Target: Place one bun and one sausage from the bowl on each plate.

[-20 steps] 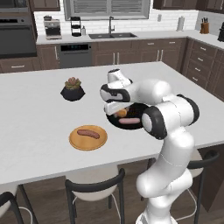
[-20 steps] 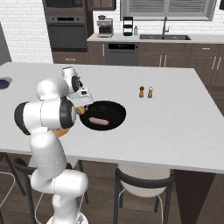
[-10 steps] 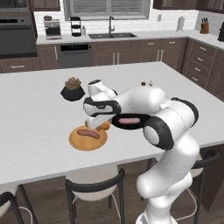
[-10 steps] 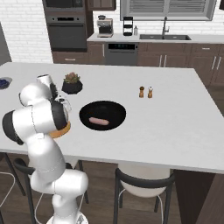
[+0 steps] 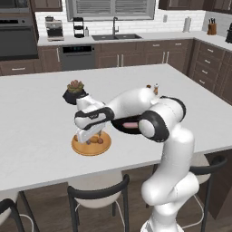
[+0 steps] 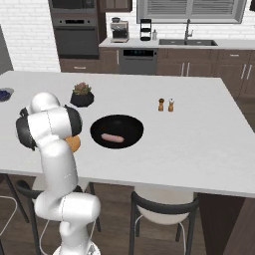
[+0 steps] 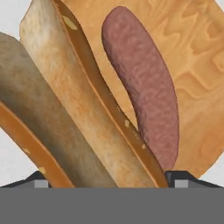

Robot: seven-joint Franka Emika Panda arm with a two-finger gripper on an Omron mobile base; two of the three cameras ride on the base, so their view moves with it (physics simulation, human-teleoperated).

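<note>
Left base: gripper point(image 5: 89, 136) sat low over the orange plate point(image 5: 102, 147), jaws spread wide, holding the bun between them. Right base: bowl point(image 6: 117, 131) held one sausage point(image 6: 112, 137). Hand view: bun point(image 7: 83, 109) sat in the jaws and another sausage point(image 7: 144, 83) lay on the plate.

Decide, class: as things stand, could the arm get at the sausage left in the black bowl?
Not yet. The sausage lies alone and uncovered in the black bowl, nothing stands over it, but the gripper, over the orange plate beside the bowl, has the bun in its jaws.
</note>
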